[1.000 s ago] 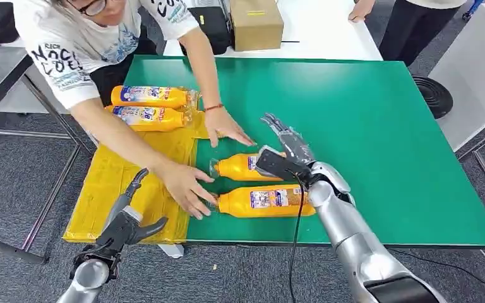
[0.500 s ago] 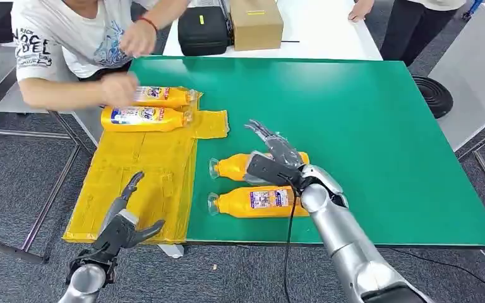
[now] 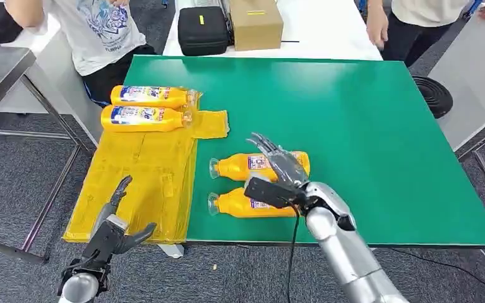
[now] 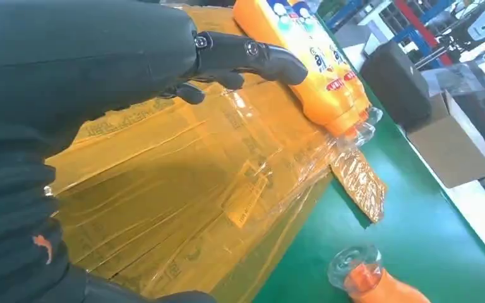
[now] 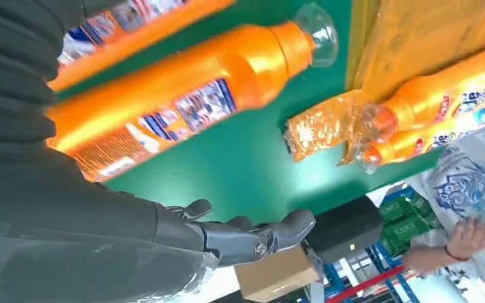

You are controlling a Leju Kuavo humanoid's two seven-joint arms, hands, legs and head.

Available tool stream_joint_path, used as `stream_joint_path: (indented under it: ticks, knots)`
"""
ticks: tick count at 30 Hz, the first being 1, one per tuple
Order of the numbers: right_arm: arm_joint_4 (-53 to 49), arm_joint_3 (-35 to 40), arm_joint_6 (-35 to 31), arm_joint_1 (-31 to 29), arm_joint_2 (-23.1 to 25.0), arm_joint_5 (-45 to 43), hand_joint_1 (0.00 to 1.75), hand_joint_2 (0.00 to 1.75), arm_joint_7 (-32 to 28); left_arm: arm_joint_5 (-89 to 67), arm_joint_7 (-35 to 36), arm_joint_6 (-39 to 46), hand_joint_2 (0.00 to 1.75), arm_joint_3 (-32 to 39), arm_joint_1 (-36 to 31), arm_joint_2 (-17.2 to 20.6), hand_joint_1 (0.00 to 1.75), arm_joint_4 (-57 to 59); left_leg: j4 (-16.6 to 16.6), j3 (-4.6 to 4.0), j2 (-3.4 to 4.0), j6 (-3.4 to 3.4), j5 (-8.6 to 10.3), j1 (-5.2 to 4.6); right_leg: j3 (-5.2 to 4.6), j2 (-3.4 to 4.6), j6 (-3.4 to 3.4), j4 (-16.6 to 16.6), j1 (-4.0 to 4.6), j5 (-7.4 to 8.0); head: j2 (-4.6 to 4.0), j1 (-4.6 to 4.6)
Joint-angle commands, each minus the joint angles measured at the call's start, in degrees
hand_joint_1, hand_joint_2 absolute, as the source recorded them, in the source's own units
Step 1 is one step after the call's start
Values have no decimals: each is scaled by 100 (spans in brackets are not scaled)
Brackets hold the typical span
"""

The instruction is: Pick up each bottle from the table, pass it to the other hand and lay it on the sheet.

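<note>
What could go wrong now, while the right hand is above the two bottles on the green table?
The right hand hovers open over two bottles lying close together: the farther bottle and the nearer bottle. Closing on one may nudge the other, and both could roll. The yellow sheet reaches the table edge, so a bottle laid there might slide off.

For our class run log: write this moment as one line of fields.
right hand: open, above bottles on table | left hand: open, near sheet | on sheet: two bottles | on table: two bottles

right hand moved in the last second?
Yes. The right hand moved toward the table's near edge, from beyond the farther green-table bottle to over it.
</note>
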Motion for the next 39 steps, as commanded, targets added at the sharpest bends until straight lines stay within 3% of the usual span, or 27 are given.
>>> stream_joint_path:
  ticks: [1,10,22,30,39]
  knots:
    - [-174,44,-119,762,-499,-15,0,175,70,85,-4,-71,175,128,99,-23,0,124,-9,31,-14,-3,-8,7,39,-20,-13,-16,10,-11,0,0]
    - [-56,-186,-69,791,-570,145,0,175,306,189,-3,-139,175,17,35,3,0,261,-3,21,-6,-6,-11,6,27,-13,-14,-8,9,-9,0,-2]
    - [483,-208,-42,390,-649,242,0,175,376,320,-42,-212,175,-132,-261,-8,0,740,-7,37,2,-7,-14,6,41,-6,-18,-13,10,-9,0,0]
    - [1220,-43,-13,-198,-609,284,0,175,370,348,8,-183,175,-127,-419,7,0,923,-5,30,9,-6,-12,5,31,1,-15,-10,8,-5,0,0]
    - [1315,36,-62,-290,-607,278,0,175,372,290,158,-158,175,-113,-305,29,0,802,-4,32,12,-5,-14,5,32,5,-15,-9,9,-7,0,0]
